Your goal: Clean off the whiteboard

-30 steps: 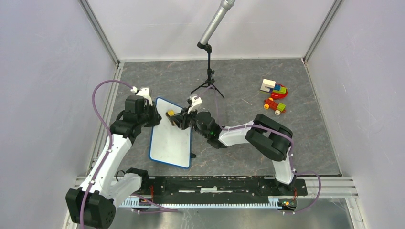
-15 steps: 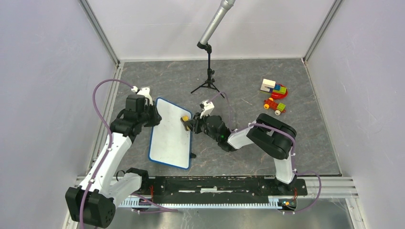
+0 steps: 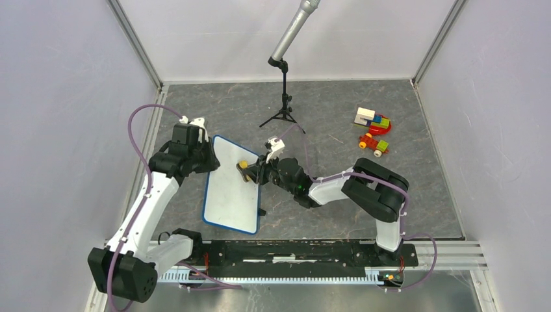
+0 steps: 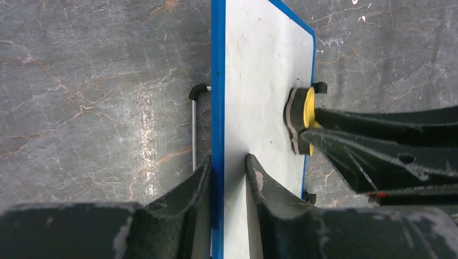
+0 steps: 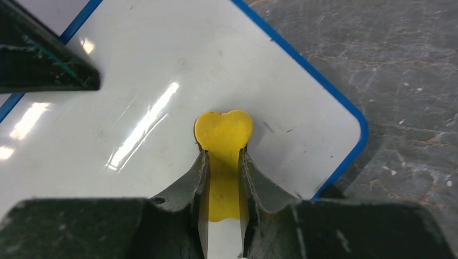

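The right gripper [image 5: 222, 156] has its jaws closed on the yellow handle of a small eraser [image 5: 224, 127]. The heart-shaped yellow top sticks out just past the fingertips. From the left wrist camera, the eraser's grey felt pad [image 4: 294, 121] is pressed against the white face of the whiteboard [image 4: 264, 65], close to the board's right-hand rim. Two small black clips [image 4: 320, 86] show on that rim, one on each side of the eraser.

The left gripper [image 4: 227, 162] has its jaws drawn in on the opposite long edge of the whiteboard. One finger [image 4: 256, 178] rests on the white face and the other sits outside the blue rim [image 4: 217, 81], so the rim runs between them. A thin metal bar [image 4: 194, 129] with a black bent end lies just beside that rim on the tabletop side.

In the top view the whiteboard [image 3: 227, 195] rests on the grey marbled tabletop [image 3: 338, 208], left of centre and between the two arms. Its long sides run from near to far. The left gripper [image 3: 206, 156] holds its far left corner, and the right gripper [image 3: 250, 170] reaches in from the right with the eraser [image 3: 242, 165] over the far half of the board.

Well apart from the board, a black tripod microphone stand [image 3: 284, 104] is at the back. A pile of coloured toy blocks [image 3: 372, 119] and a small toy car [image 3: 373, 144] lie at the far right.
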You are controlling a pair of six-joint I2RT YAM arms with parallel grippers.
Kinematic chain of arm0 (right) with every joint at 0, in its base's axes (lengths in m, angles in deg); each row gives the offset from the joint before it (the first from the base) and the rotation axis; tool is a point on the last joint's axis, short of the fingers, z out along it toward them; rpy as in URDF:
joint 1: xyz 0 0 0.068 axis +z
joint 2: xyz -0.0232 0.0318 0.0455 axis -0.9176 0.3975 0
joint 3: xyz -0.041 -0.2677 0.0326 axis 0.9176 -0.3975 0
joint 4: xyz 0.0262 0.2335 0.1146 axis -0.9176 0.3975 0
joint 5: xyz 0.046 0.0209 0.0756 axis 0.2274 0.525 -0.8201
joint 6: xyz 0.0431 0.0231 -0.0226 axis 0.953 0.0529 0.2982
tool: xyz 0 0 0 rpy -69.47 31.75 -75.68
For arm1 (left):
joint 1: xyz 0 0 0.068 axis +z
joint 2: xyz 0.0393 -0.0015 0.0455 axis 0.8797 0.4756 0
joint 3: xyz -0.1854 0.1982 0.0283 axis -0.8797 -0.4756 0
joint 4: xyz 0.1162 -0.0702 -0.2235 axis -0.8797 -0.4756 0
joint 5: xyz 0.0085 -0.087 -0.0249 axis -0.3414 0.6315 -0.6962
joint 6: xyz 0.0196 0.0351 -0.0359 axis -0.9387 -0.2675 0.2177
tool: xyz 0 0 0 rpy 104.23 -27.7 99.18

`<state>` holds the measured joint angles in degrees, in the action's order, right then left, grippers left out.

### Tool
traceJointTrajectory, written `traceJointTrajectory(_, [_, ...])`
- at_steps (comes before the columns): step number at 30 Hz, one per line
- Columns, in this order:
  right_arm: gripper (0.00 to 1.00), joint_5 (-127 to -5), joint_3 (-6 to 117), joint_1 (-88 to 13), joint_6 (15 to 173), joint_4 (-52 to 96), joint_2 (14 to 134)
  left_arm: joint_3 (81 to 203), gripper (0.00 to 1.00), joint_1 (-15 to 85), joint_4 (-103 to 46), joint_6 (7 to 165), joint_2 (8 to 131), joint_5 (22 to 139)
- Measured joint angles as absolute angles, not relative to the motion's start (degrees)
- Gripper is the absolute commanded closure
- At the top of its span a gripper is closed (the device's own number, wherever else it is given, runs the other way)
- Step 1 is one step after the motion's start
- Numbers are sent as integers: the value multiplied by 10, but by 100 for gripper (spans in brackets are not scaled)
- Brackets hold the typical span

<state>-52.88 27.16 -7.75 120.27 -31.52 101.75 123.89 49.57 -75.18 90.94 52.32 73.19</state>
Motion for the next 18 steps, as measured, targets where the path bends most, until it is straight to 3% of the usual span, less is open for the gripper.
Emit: traceJointTrajectory(18, [82,-525,234,-115,1201,-322,1041,1241,98,496,-749,909,530,743])
